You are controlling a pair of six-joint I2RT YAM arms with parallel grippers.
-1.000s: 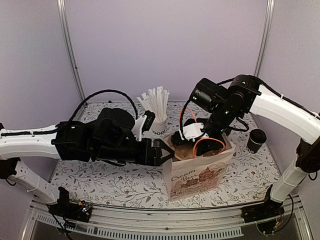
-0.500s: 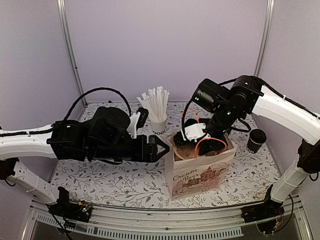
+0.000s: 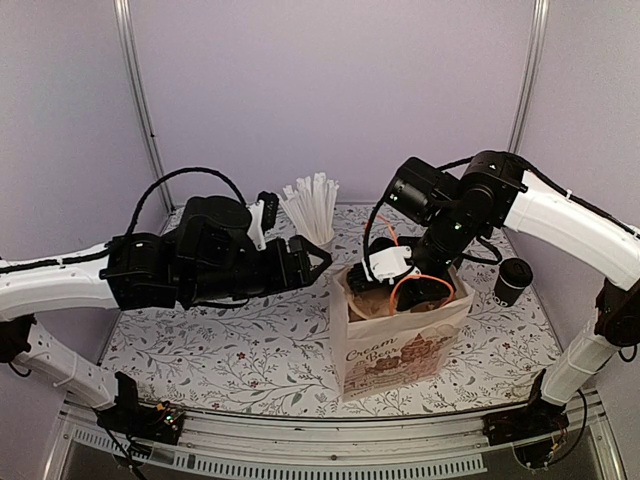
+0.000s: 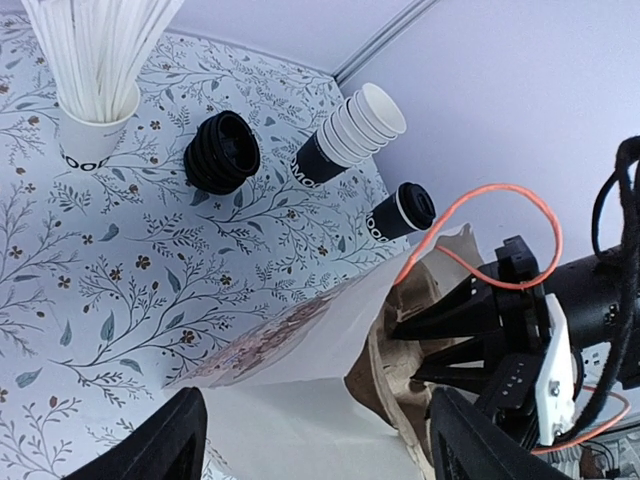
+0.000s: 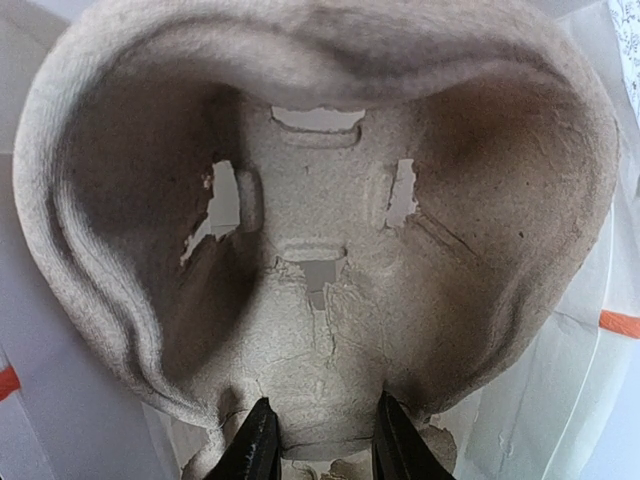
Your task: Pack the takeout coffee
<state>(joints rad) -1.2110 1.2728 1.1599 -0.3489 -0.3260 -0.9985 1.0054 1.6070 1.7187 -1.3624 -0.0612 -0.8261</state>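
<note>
The takeout coffee [image 3: 512, 280], a black cup with a black lid, stands on the table to the right of the paper bag [image 3: 400, 345]; the left wrist view has it [image 4: 402, 212] beyond the bag's mouth. My right gripper [image 3: 378, 283] reaches into the top of the bag. In the right wrist view this gripper [image 5: 325, 450] is shut on the middle ridge of a brown pulp cup carrier [image 5: 320, 200] that sits in the bag. My left gripper [image 3: 318, 262] hangs open to the left of the bag, clear of its rim, with nothing between its fingers [image 4: 160, 440].
A white cup of straws [image 3: 315, 225] stands behind the bag. Further back stand a stack of black lids [image 4: 222, 152] and a stack of lidless cups [image 4: 350, 135]. An orange cable [image 3: 415, 285] loops over the bag's opening.
My left gripper has drawn back from the bag's left rim, up and to the left, still open. The right gripper stays in the bag on the carrier.
</note>
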